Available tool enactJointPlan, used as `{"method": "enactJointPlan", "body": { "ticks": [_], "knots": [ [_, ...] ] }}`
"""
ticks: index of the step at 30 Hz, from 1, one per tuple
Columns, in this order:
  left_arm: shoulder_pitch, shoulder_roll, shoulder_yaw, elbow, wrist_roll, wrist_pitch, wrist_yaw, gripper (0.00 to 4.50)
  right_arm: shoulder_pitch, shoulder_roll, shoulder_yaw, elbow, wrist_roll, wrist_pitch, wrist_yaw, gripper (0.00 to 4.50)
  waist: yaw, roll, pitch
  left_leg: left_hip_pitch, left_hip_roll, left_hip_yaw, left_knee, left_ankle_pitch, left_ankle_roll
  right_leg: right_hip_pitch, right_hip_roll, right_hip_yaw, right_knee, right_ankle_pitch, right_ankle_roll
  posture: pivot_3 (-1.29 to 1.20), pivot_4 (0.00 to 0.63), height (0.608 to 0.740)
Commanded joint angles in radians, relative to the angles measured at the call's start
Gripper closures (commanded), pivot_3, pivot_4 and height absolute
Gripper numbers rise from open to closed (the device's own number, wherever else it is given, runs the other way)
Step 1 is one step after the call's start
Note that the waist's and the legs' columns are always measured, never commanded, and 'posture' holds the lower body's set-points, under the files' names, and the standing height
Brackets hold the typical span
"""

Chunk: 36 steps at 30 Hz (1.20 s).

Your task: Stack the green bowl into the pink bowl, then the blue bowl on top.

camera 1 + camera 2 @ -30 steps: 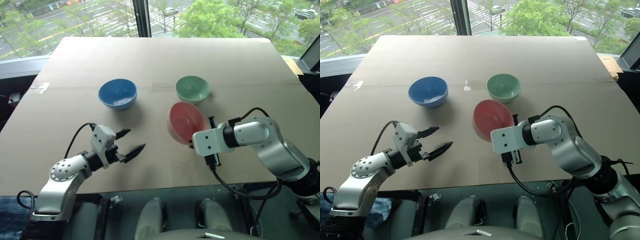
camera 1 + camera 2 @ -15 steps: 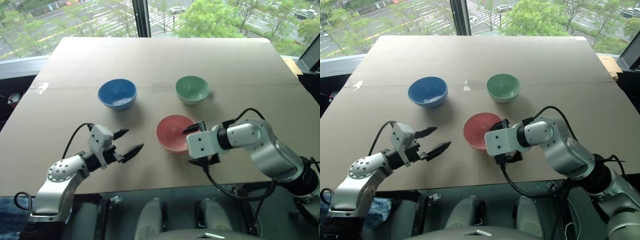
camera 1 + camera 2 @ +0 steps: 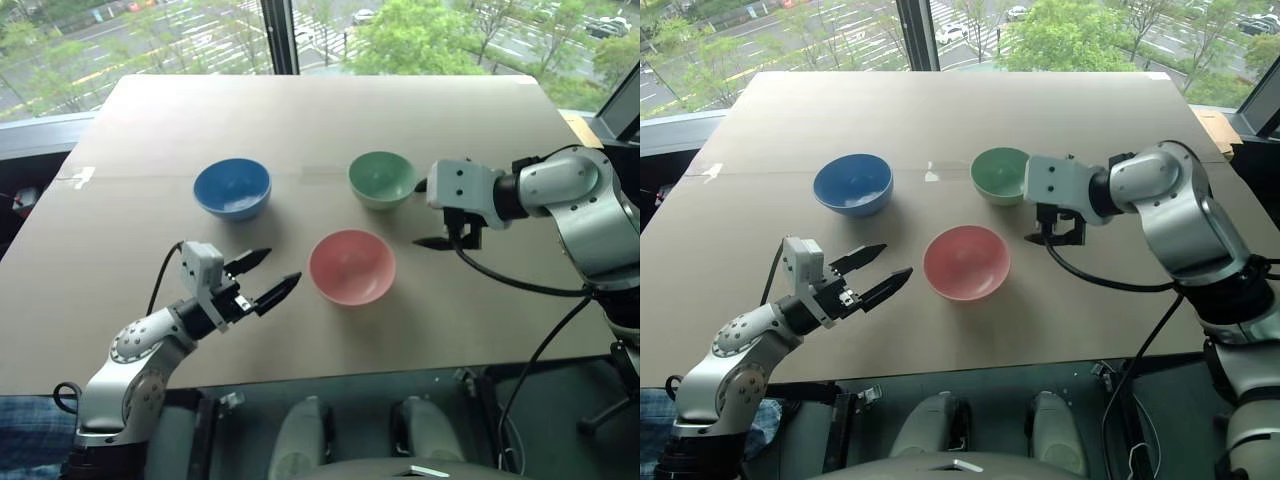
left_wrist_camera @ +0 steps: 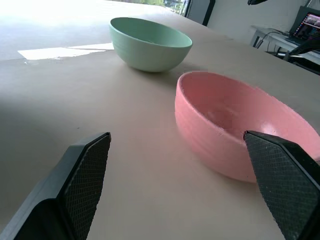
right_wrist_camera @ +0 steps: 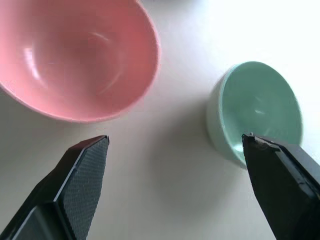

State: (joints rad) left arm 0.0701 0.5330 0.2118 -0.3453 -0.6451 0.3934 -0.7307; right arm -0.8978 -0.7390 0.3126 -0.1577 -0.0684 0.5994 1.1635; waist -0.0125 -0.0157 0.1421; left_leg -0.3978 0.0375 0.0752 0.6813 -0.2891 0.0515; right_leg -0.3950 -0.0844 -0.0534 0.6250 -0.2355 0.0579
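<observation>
Three bowls are counted on the brown cardboard-covered table (image 3: 470,330), one of each colour, all upright, empty and apart from one another. The pink bowl (image 3: 351,267) is set nearest the robot, roughly at the table's middle. The green bowl (image 3: 382,179) is found at about 1 o'clock from the pink one, and the blue bowl (image 3: 232,188) at about 10 o'clock from it. The green and blue bowls are placed almost level with each other across the table, well apart. Nothing is stacked.

Two arms are seen, each ending in a two-fingered claw. The left gripper (image 3: 266,277) is held low over the table at about 9 o'clock from the pink bowl, near it but not touching, and is pointed roughly level toward that bowl. Its black fingers are spread wide, and nothing is held between them; in the left wrist view the pink bowl is framed between the two fingers (image 4: 85,175), with the green bowl behind it.

The right gripper (image 3: 432,214) is raised above the table just beside the green bowl, at about 3 o'clock from it, and is angled downward toward the robot's left. Its jaws are parted wide and are empty; in the right wrist view both the pink and green bowls are seen below, between the spread fingers (image 5: 82,180).

A window onto trees and a road is seen beyond the table's far edge.
</observation>
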Motion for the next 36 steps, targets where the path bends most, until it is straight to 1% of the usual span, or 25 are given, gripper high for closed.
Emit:
{"method": "enactJointPlan", "body": {
  "ticks": [1, 4, 7, 10, 13, 19, 25, 33, 36],
  "knots": [
    [-0.015, -0.02, 0.027, -0.044, -0.018, 0.007, 0.049, 0.0, -0.095, 0.071, -0.005, 0.238, -0.041, -0.138, -0.106, 0.03, 0.0, 0.0, 0.0, 0.0, 0.0, 0.0, 0.0, 0.0, 0.0, 0.0, 0.0, 0.0, 0.0, 0.0, 0.0, 0.0, 0.15, 0.74],
    [-0.021, -0.037, 0.037, -0.047, -0.023, 0.014, 0.083, 0.0, -0.153, 0.142, 0.025, 0.443, -0.086, -0.252, -0.18, 0.03, 0.0, 0.0, 0.0, 0.0, 0.0, 0.0, 0.0, 0.0, 0.0, 0.0, 0.0, 0.0, 0.0, 0.0, 0.0, 0.0, 0.15, 0.74],
    [-0.014, -0.044, 0.044, -0.06, -0.026, 0.019, 0.104, 0.0, -0.208, 0.213, 0.047, 0.615, -0.115, -0.347, -0.225, 0.03, 0.0, 0.0, 0.0, -0.001, 0.0, 0.0, 0.0, 0.0, 0.0, 0.0, 0.0, 0.0, 0.0, 0.0, 0.0, 0.0, 0.15, 0.74],
    [-0.001, -0.046, 0.05, -0.069, -0.025, 0.018, 0.117, 0.0, -0.252, 0.272, 0.064, 0.742, -0.137, -0.422, -0.244, 0.03, -0.002, 0.001, 0.001, -0.001, 0.0, 0.001, -0.001, 0.0, 0.0, -0.001, 0.0, 0.0, 0.0, 0.0, 0.0, 0.0, 0.15, 0.74],
    [0.016, -0.044, 0.052, -0.08, -0.019, 0.013, 0.121, 0.0, -0.273, 0.311, 0.081, 0.816, -0.156, -0.484, -0.237, 0.03, -0.002, 0.002, 0.001, -0.001, 0.0, 0.0, -0.003, 0.0, 0.0, -0.001, 0.001, 0.0, 0.0, 0.0, 0.0, 0.0, 0.15, 0.74],
    [0.039, -0.042, 0.063, -0.097, -0.018, 0.008, 0.132, 0.0, -0.281, 0.366, 0.094, 0.861, -0.171, -0.54, -0.204, 0.03, -0.002, 0.003, 0.002, -0.001, 0.0, 0.001, -0.005, 0.0, -0.001, -0.001, 0.001, -0.001, 0.0, 0.0, 0.0, 0.0, 0.15, 0.74],
    [0.054, -0.044, 0.063, -0.109, -0.019, 0.008, 0.138, 0.0, -0.273, 0.394, 0.093, 0.845, -0.169, -0.535, -0.184, 0.03, -0.003, 0.003, 0.002, -0.001, 0.0, 0.0, -0.005, 0.001, -0.002, -0.001, 0.001, -0.001, 0.0, 0.0, 0.0, 0.0, 0.15, 0.74],
    [0.053, -0.047, 0.053, -0.112, -0.015, 0.01, 0.135, 0.0, -0.27, 0.416, 0.089, 0.847, -0.179, -0.526, -0.187, 0.03, -0.004, 0.003, 0.002, -0.001, 0.0, 0.0, -0.005, 0.001, -0.002, -0.001, 0.001, -0.001, 0.0, 0.0, 0.0, 0.0, 0.15, 0.74],
    [0.051, -0.047, 0.05, -0.113, -0.016, 0.004, 0.126, 0.0, -0.249, 0.418, 0.104, 0.885, -0.201, -0.545, -0.205, 0.03, -0.004, 0.003, 0.002, -0.001, 0.0, 0.0, -0.005, 0.001, -0.002, -0.001, 0.001, -0.001, 0.0, 0.0, 0.0, 0.0, 0.15, 0.74]
  ]
}}
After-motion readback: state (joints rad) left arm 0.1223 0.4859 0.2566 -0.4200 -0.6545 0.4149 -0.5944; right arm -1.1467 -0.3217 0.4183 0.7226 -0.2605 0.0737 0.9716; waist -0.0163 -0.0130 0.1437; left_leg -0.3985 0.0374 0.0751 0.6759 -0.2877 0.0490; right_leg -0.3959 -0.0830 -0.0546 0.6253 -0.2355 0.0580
